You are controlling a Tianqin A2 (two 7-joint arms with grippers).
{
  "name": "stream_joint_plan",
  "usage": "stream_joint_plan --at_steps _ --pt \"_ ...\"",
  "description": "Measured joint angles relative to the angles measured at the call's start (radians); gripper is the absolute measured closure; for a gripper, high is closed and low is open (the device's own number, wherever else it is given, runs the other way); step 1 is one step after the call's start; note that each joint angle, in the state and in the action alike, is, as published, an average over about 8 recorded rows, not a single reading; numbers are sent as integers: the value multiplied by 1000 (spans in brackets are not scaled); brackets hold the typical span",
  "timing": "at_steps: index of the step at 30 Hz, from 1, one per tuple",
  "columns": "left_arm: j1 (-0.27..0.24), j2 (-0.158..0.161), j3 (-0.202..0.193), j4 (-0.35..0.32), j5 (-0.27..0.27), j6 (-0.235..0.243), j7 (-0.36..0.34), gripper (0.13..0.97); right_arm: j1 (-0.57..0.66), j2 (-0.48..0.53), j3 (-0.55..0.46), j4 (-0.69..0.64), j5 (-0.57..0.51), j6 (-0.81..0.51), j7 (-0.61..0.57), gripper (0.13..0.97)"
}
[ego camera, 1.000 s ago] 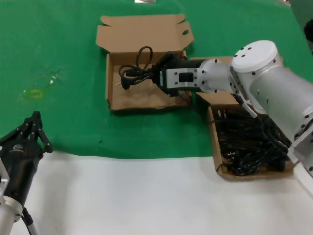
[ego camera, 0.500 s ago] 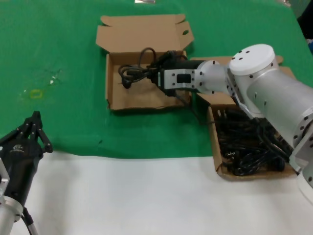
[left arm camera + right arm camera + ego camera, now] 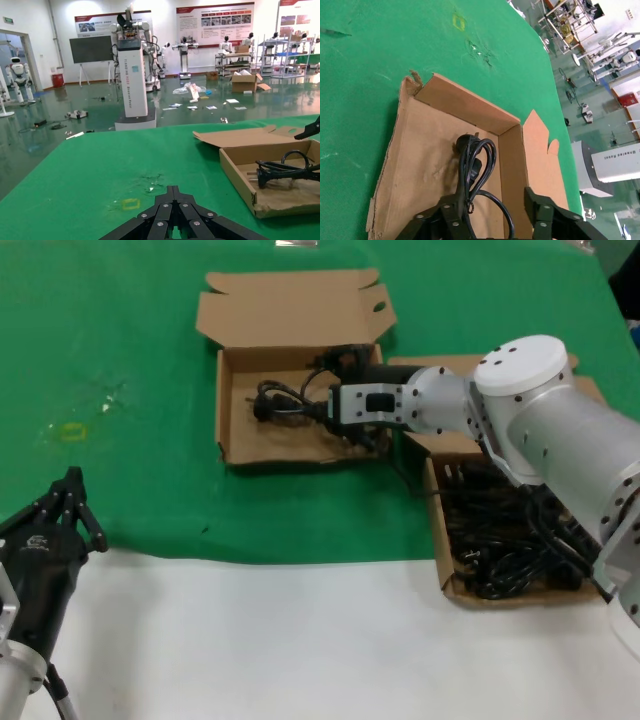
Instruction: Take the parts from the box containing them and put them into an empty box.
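Black cable parts (image 3: 510, 540) fill the box containing them (image 3: 441, 558) at the right. One coiled black cable (image 3: 285, 400) lies on the floor of the other open cardboard box (image 3: 228, 410) at the middle back. My right gripper (image 3: 325, 405) reaches into that box from the right. In the right wrist view the right gripper (image 3: 492, 200) is open. The cable (image 3: 475, 160) lies on the box floor (image 3: 425, 150) and runs past one finger (image 3: 451, 205). My left gripper (image 3: 70, 480) is parked at the near left, shut and empty (image 3: 173, 190).
Both boxes rest on a green cloth (image 3: 120, 330), with a white table strip (image 3: 300, 640) along the near side. The middle box's lid (image 3: 290, 305) lies open toward the back. A small yellow mark (image 3: 72, 430) shows on the cloth at the left.
My right gripper opened in the middle box; the coiled cable now lies flat on the box floor. The left arm stayed still.
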Motion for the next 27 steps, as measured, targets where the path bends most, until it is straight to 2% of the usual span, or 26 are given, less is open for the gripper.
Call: stream_joint_plan --at_steps 6,10,18,22,27 --pt "0 0 0 0 0 0 0 953 0 0 2 -1 1 0 -2 616" --pt "0 0 0 0 0 0 0 952 0 0 2 -1 1 0 -2 616" --pt "0 0 0 0 0 0 0 921 0 0 2 -1 1 0 -2 401" --pt "0 0 0 0 0 0 0 902 0 0 2 -1 1 0 -2 340" --pt "0 0 0 0 0 0 0 825 0 0 2 -1 1 0 -2 239"
